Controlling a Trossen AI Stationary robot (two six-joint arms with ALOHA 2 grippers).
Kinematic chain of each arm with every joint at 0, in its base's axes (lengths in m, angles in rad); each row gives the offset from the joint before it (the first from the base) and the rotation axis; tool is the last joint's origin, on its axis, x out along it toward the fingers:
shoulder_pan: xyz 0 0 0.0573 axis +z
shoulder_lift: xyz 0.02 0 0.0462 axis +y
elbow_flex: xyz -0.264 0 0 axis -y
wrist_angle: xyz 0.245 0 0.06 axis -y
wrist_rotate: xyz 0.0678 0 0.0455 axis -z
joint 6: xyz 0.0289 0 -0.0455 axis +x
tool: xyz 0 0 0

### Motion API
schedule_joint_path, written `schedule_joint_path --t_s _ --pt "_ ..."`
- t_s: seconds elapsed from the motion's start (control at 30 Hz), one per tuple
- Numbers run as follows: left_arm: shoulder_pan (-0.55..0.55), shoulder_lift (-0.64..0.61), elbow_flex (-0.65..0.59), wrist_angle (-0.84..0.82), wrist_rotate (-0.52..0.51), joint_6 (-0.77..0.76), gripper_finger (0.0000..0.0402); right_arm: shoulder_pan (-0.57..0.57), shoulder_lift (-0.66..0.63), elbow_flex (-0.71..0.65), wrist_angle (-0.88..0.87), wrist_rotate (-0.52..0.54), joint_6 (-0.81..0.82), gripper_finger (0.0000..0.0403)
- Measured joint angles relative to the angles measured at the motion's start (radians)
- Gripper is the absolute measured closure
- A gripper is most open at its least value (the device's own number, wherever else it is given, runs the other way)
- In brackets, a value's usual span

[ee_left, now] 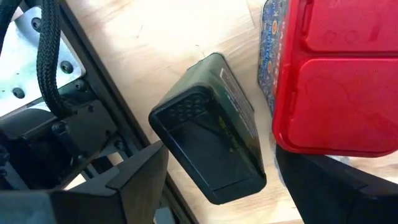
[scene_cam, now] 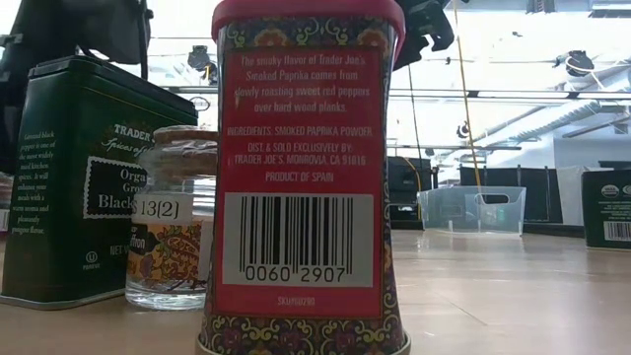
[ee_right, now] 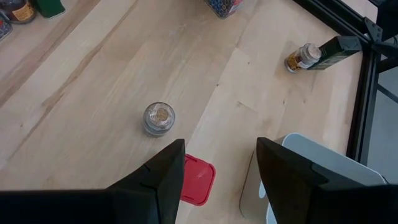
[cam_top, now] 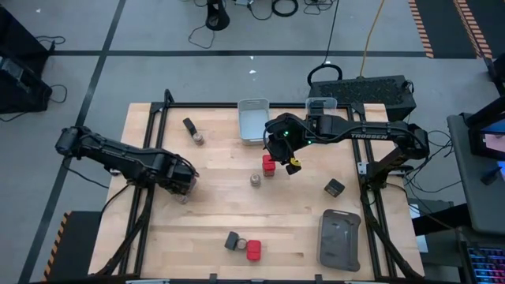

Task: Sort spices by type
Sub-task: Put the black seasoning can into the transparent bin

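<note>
My left gripper [cam_top: 186, 184] hangs open near the table's left side, pointing down. In the left wrist view [ee_left: 219, 163] a dark green tin [ee_left: 211, 143] stands between its fingers, and a red-capped tin [ee_left: 336, 74] is close beside one finger; the arm hides both in the high view. My right gripper [cam_top: 290, 155] is open above the table's middle, over another red-capped tin [cam_top: 269, 164] [ee_right: 198, 180] and near a round jar [cam_top: 256, 181] [ee_right: 158, 118]. Further spices stand upright on the table: a dark tin [cam_top: 334, 187], a tin and jar [cam_top: 193, 131], and a group near the front [cam_top: 243, 244].
A grey bin [cam_top: 252, 120] and a clear bin [cam_top: 321, 106] stand at the far edge. A flat dark grey tray [cam_top: 339, 238] lies at the near right. The low view is filled by the front group: dark tin [scene_cam: 89, 177], jar [scene_cam: 173, 217], red tin [scene_cam: 306, 177].
</note>
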Motion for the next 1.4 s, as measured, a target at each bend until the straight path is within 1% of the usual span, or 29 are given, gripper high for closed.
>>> schedule_joint_path --t_s 0.2,0.3,0.4,0.63,0.77,0.9,1.03,1.2,1.4 --pt "0.001 0.000 0.000 0.000 -0.014 0.001 0.0101 0.000 0.000 0.000 0.000 0.000 0.000 0.0222" --pt "0.001 0.000 0.000 -0.001 -0.015 0.002 0.0112 0.000 0.000 0.000 0.000 0.000 0.000 0.0222" --pt "0.001 0.000 0.000 -0.002 -0.014 0.005 0.0140 0.000 0.000 0.000 0.000 0.000 0.000 0.0222" --pt "0.001 0.000 0.000 -0.003 -0.008 0.008 0.0223 0.000 0.000 0.000 0.000 0.000 0.000 0.0222" --pt "0.001 0.000 0.000 -0.004 -0.004 0.010 0.0253 0.000 0.000 0.000 0.000 0.000 0.000 0.0222" --pt "0.001 -0.001 0.007 -0.021 -0.004 0.011 0.0257 0.000 0.000 0.000 0.000 0.000 -0.003 0.0222" --pt "0.001 -0.002 0.056 -0.082 -0.012 0.028 0.0257 0.000 0.000 0.000 0.002 0.000 -0.005 0.0222" --pt "0.001 -0.013 0.155 -0.171 -0.044 0.049 0.0257 0.000 0.000 0.000 0.002 0.000 -0.007 0.0222" --pt "0.001 -0.024 0.302 -0.244 -0.125 0.055 0.0257 0.000 0.000 0.000 0.002 0.000 -0.007 0.0222"
